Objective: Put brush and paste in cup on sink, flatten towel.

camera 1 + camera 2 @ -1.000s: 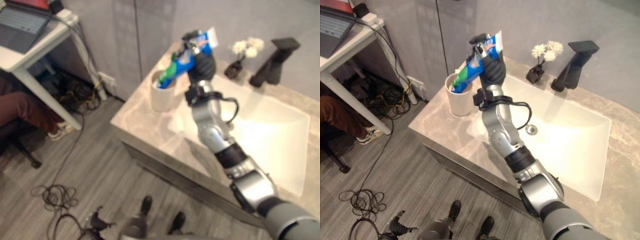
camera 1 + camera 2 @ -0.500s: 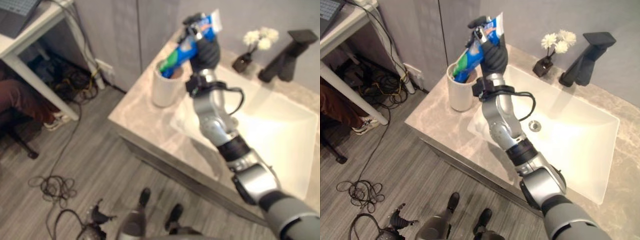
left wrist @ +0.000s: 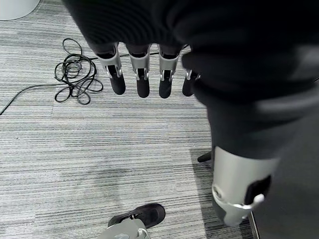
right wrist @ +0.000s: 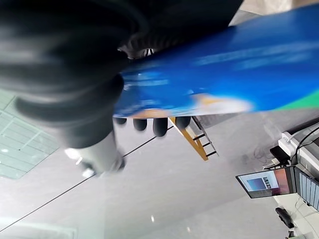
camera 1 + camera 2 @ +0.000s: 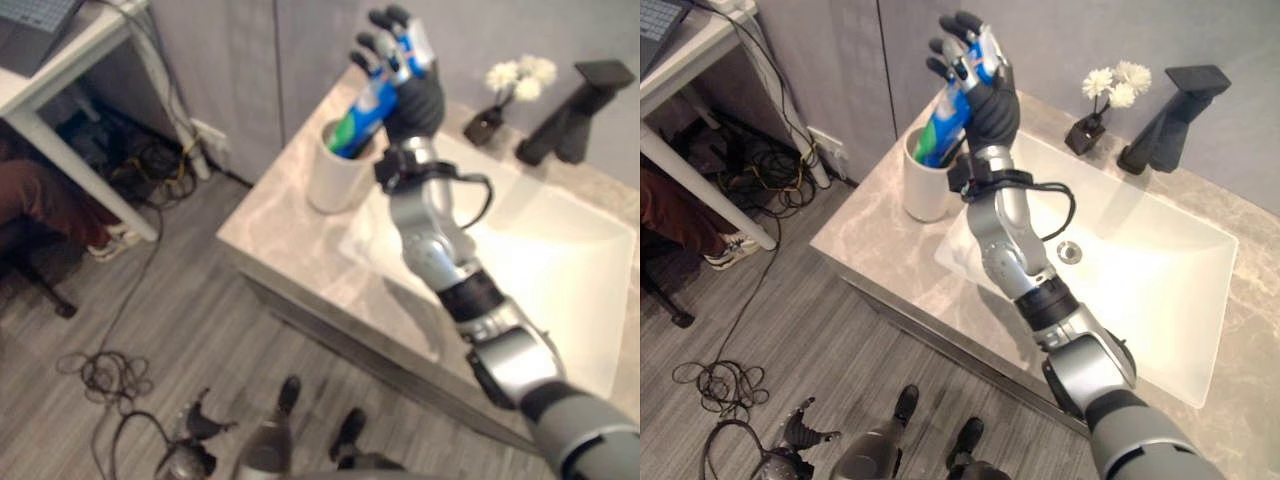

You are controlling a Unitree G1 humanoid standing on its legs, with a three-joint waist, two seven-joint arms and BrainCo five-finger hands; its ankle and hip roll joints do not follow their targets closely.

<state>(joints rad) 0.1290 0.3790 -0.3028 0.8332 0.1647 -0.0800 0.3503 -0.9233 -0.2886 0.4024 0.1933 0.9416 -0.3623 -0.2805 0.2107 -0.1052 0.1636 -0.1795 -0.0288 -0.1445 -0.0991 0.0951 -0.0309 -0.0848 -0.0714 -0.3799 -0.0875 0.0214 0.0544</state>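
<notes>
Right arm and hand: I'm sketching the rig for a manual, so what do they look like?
The right arm is a chain of silver-grey rounded segments with black joint bands and a black cable looping off the forearm. A dark ribbed cover wraps the wrist and back of the right hand. The fingers are silver with dark tips, as are those of the left hand.

We're looking at a blue-and-green toothpaste tube (image 5: pixel 943 115) in a plain white round cup (image 5: pixel 924 187), on a beige marbled stone counter (image 5: pixel 868 232) with a white basin (image 5: pixel 1140 280), matte black faucet (image 5: pixel 1163 118), grey striped floor (image 5: pixel 770 330).
</notes>
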